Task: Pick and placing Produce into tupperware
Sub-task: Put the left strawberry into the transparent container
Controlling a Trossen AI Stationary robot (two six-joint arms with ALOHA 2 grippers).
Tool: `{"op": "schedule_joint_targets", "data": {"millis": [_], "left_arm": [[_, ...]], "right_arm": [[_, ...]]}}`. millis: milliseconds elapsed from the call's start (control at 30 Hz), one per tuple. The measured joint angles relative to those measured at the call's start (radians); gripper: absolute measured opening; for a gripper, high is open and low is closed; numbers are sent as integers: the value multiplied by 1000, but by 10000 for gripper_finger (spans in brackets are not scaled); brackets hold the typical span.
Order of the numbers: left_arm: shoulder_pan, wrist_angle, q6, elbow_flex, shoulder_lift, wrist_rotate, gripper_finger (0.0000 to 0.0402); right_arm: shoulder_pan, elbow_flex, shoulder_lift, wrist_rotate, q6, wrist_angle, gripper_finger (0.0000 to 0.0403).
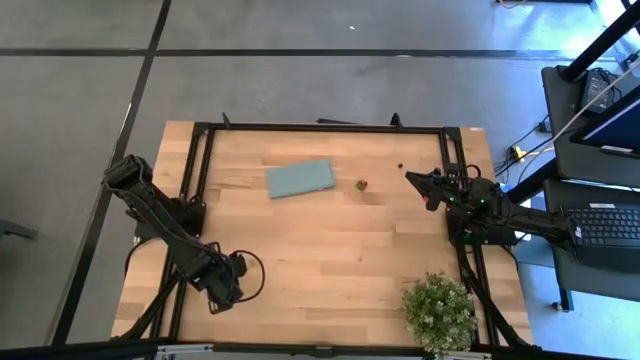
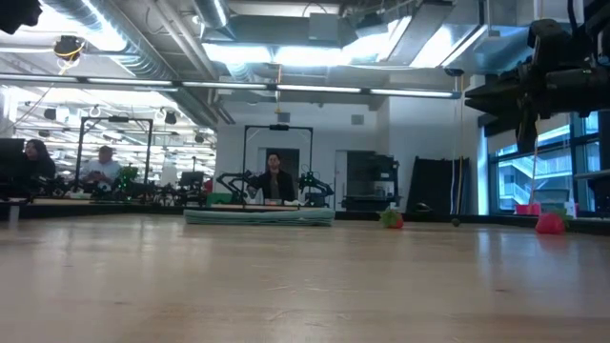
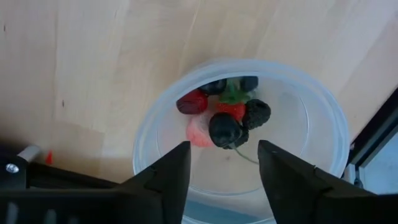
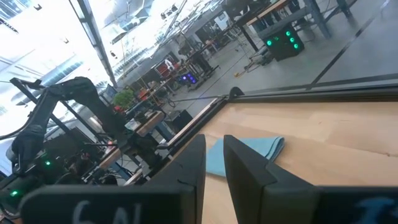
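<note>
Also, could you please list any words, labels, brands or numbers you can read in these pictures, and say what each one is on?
Nothing can be read for certain.
Pale marks, perhaps "6 A", on the right gripper body: too blurred to read.
No print on the tupperware or the teal-blue rectangle.

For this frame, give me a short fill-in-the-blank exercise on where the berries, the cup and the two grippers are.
1. The left gripper hangs with its fingers ____ above the clear cup.
2. Several red and dark berries lie ____ the cup.
3. On the table, one red berry lies between the right gripper and the ____ cloth.
4. The potted plant stands at the table's edge on the ____ arm's side.

Missing words: open; inside; teal; right
</note>
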Motion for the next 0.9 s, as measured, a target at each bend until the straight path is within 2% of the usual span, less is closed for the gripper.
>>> {"op": "schedule_joint_targets", "data": {"millis": [200,300,400,500,567,700,800,900], "left_arm": [[3,-50,39,42,-26,-10,183],[16,-112,38,100,-98,-93,179],[30,-132,36,169,-206,-279,177],[30,-109,85,220,-317,-550,176],[30,-59,170,237,-386,-717,176],[29,64,461,239,-500,-893,178],[31,93,588,239,-555,-1069,182],[52,91,674,239,-599,-1131,182]], "right_arm": [[0,0,0,0,-1,0,61],[0,0,0,0,-1,0,61],[0,0,0,0,-1,1,61],[0,0,0,0,-2,1,61],[0,0,0,0,-5,1,61],[0,0,0,2,-28,1,61],[0,0,0,4,-66,2,61],[0,0,0,3,-105,8,61]]}}
